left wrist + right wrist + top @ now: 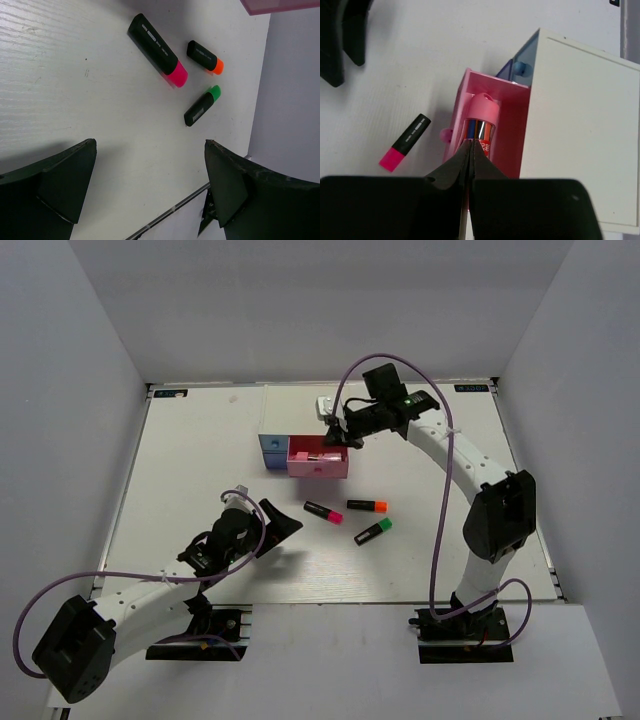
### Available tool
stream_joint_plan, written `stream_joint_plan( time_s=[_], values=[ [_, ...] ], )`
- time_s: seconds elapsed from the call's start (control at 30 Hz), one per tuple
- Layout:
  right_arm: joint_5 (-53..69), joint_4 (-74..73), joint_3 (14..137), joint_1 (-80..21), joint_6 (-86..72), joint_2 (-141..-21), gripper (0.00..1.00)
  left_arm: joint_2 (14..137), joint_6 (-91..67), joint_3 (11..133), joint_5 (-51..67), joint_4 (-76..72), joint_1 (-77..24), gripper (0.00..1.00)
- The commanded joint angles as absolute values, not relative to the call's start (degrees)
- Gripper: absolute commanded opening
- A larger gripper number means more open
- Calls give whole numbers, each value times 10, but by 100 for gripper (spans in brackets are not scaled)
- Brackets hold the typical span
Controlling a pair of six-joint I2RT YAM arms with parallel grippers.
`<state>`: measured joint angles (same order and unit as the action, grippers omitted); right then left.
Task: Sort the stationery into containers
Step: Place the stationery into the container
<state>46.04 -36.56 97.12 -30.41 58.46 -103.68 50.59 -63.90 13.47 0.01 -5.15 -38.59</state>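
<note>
Highlighters number three, loose on the worktop: pink-capped highlighter, orange-capped highlighter, green-capped highlighter. One white chest stands beyond them, its pink drawer pulled out with one pink-capped red item inside. Right jaws are closed on nothing directly over that item. Left jaws gape wide, empty, near the highlighters.
</note>
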Motion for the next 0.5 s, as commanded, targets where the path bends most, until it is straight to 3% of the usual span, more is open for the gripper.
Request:
stream_joint_plan(
  time_s=[0.0, 0.2, 0.47],
  values=[
    [489, -415, 980, -316, 629, -1012, 0, 504, -634, 146, 4, -54, -385, 100],
    [452, -501, 998, -337, 681, -1039, 0, 494, -634, 141, 4, -54, -385, 100],
    [338, -432, 956, -365, 633, -1053, 0, 505, -634, 146, 4, -54, -385, 100]
  ],
)
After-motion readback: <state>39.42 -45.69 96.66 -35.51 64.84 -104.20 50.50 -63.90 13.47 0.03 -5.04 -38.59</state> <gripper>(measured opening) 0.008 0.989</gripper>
